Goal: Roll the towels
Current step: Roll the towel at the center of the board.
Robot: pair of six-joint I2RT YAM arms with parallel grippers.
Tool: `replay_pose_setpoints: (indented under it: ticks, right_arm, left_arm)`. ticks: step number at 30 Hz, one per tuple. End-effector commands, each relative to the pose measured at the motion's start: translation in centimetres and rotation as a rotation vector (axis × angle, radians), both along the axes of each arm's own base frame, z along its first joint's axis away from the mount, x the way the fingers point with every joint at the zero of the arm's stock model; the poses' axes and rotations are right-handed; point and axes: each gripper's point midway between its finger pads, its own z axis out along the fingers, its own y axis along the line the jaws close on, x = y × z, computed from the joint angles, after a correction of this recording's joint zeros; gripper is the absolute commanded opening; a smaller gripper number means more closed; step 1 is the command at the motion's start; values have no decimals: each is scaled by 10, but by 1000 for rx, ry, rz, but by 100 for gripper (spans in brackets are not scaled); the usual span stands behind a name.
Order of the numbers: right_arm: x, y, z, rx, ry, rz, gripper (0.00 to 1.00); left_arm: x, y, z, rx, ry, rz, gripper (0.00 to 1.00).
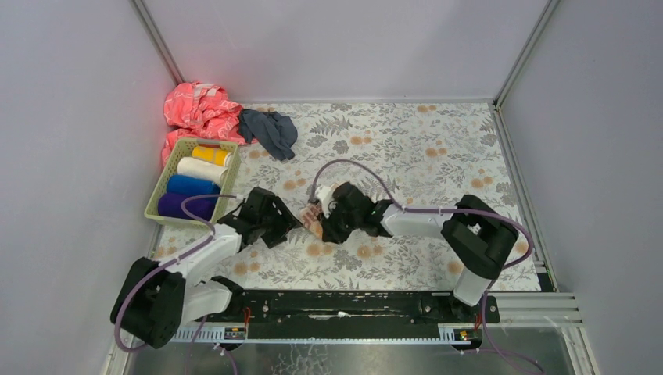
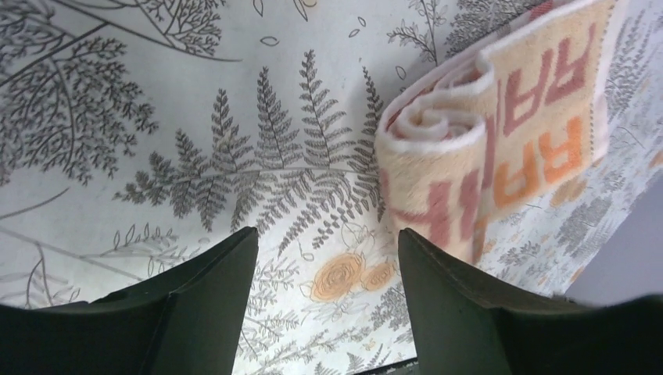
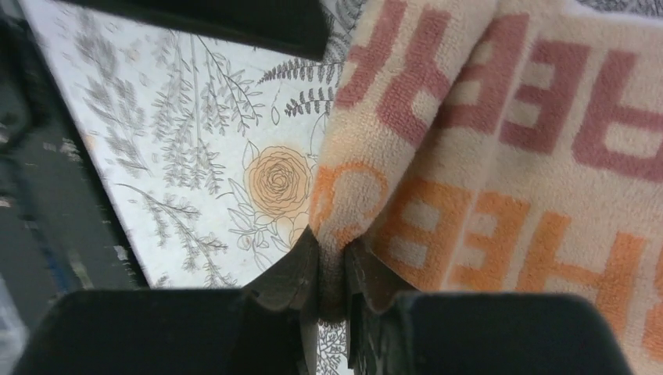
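The cream towel (image 2: 485, 148), printed in red and orange letters, lies only partly rolled, the rest still flat, near the middle of the floral covering (image 1: 422, 156), a little toward its near edge; the spiral end faces my left gripper (image 2: 328, 258), whose fingers stand apart just beside that end and touch nothing; my right gripper (image 3: 332, 266) is pinched together on a fold of the roll's outer layer. I judge it soft, light terry; it would sag and unwind if let go, though the nap should not slip between pads; the better hold is across the whole roll near its ends, squeezed gently. Further out, at the left edge, a green basket (image 1: 160, 191) holds a yellow roll (image 1: 211, 155), a white roll (image 1: 201, 169), a blue roll (image 1: 191, 186) and a purple roll (image 1: 188, 205); beyond it, toward the far-left corner, lie the dark grey-blue towel (image 1: 270, 131) and a pink cloth (image 1: 199, 109).
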Motion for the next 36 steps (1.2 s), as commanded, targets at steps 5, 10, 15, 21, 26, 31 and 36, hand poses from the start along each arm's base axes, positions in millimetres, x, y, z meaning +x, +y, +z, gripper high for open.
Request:
replay_pose_setpoints:
  ticks: [5, 10, 15, 21, 26, 31, 36]
  right_arm:
    - [-13, 15, 57, 516, 542, -17, 8]
    - [-8, 11, 60, 664, 782, -70, 8]
    - [-2, 7, 45, 698, 875, -139, 7]
    - [-4, 0, 17, 619, 900, -238, 9]
    - [-5, -5, -8, 568, 934, -319, 11]
    - [-2, -10, -14, 530, 881, -357, 18]
    - [9, -24, -12, 417, 700, -413, 41]
  left_arm:
    - [-12, -2, 21, -68, -19, 7, 69]
    - [-3, -15, 34, -134, -53, -19, 71]
    - [14, -23, 37, -127, -61, -39, 72]
    - [29, -28, 28, -113, -49, -37, 69]
    - [37, -29, 13, -80, -31, -39, 64]
    - [31, -28, -11, -38, 33, -57, 55]
    - [20, -26, -32, 11, 88, -78, 53]
